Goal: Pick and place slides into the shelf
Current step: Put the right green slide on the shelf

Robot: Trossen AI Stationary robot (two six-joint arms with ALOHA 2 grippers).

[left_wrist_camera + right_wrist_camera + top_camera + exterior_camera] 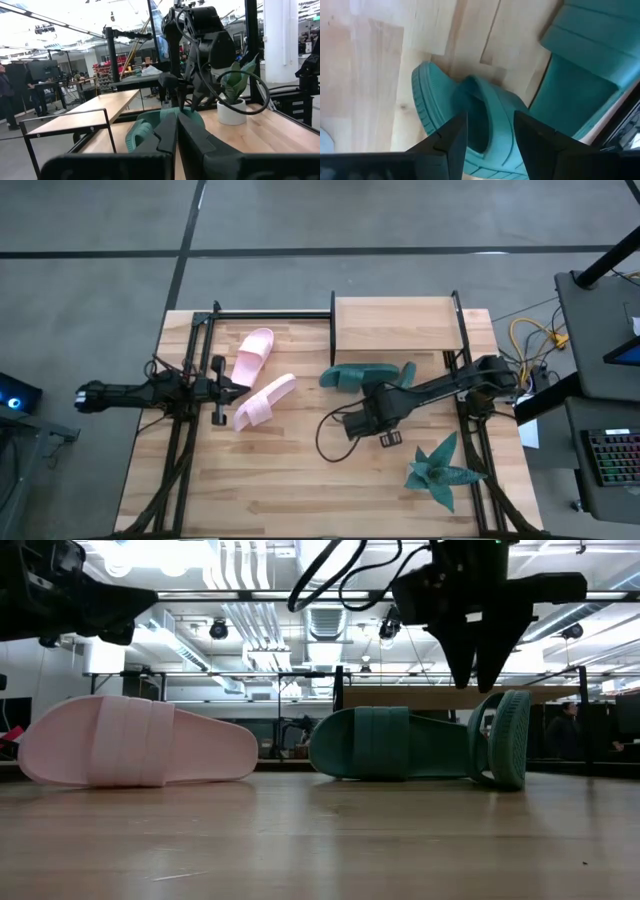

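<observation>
High view: two pink slides (255, 352) lie on the surface (300, 490) by the left hand (222, 388); two teal slides (358, 375) sit before the empty shelf (394, 326), under the right hand (388, 392).

Low view: one teal slide stands on edge (508, 738) (so it could tip if nudged).

Left wrist view: left fingers pressed together.

Right wrist view: right fingers (451, 140) spread over the strap, gripping nothing; a shallow pinch might slip.
</observation>
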